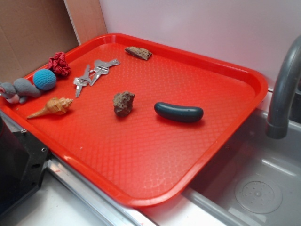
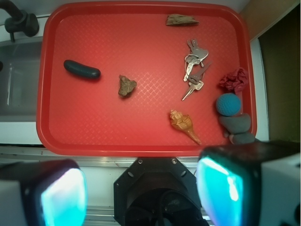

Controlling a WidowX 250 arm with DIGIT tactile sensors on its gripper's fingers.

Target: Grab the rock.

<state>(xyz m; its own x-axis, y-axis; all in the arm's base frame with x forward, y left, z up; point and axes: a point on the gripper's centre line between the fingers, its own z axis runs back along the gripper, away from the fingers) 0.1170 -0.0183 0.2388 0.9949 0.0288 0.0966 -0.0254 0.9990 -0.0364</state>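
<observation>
**Rock waits mid-tray, claw parked high above**

The rock [image 1: 123, 103] sits alone near the middle of the red tray [image 1: 225, 141], with bare plastic all around it; that spacing looks deliberate, since it leaves room for fingers to come down on either side without knocking anything. Its nearest neighbour, a dark sausage-shaped piece [image 1: 179, 112], lies beside it but apart; the seashell [image 1: 51, 107] rests toward the tray's near edge; the keys [image 1: 93, 74] are spread flat further back; the bark-like sliver [image 1: 138, 52] lies by the far rim. The soft things, a red scrunchie [image 1: 59, 64], a blue ball [image 1: 44, 79] and a grey toy [image 1: 19, 89], are crowded into one corner, out of the way.

From the wrist view the claw [image 2: 141, 193] hangs well above the tray and off its near edge, its two fingers [image 2: 225, 188] spread wide and released, holding nothing; the rock [image 2: 126, 86] shows far below between them. I judge the grab not yet begun; the arm needs to travel over the rock and descend; the lumpy shape may roll if pinched off-centre.
</observation>
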